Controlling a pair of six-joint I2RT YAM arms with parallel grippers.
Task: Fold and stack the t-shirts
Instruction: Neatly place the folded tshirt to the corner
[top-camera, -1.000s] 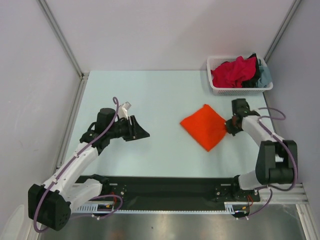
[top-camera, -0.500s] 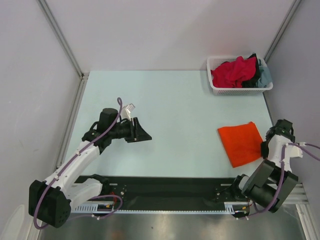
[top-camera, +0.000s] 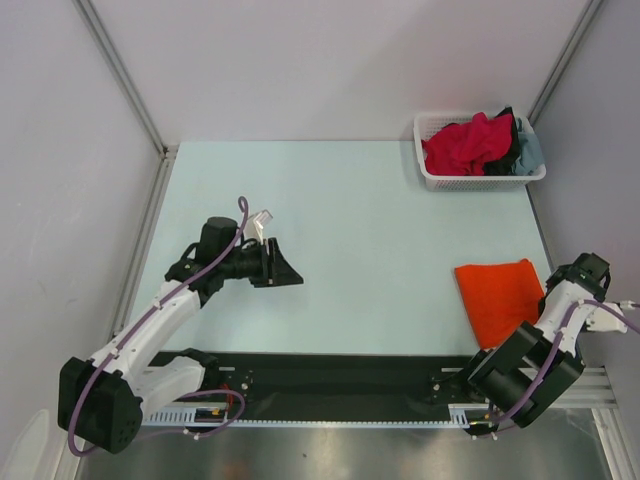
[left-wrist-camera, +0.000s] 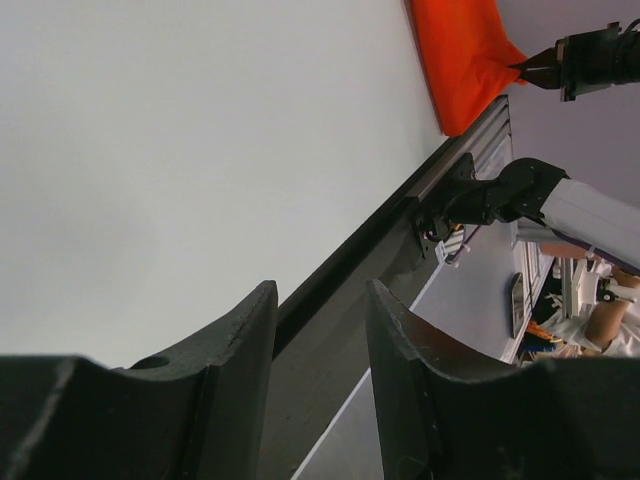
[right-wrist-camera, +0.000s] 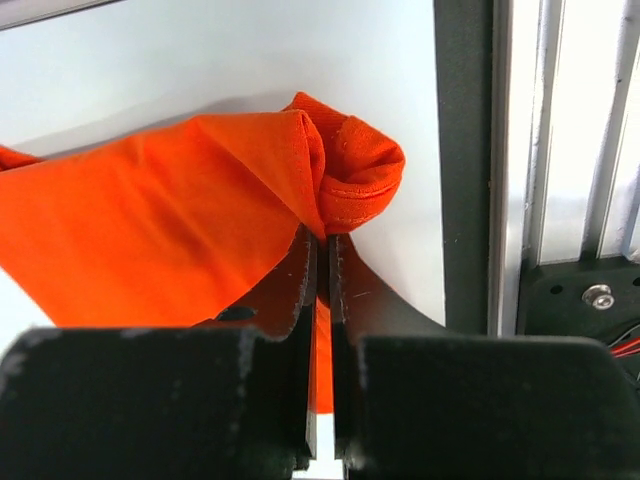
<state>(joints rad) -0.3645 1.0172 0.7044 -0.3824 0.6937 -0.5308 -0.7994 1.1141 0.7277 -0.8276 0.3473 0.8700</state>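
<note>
Table edge (top-camera: 400, 349); orange t-shirt (top-camera: 499, 299) in right hand (right-wrist-camera: 322, 243)

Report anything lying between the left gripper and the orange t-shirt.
Nothing visible does. Only table surface separates the left gripper from the orange t-shirt, whose edge the right gripper pinches.

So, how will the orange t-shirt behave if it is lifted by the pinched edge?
Probably floppy: the orange t-shirt bunches into a soft curl where the right end effector pinches it, so its fold would likely sag open. It looks thin, so probably light. It may slide easily on the smooth table.
</note>
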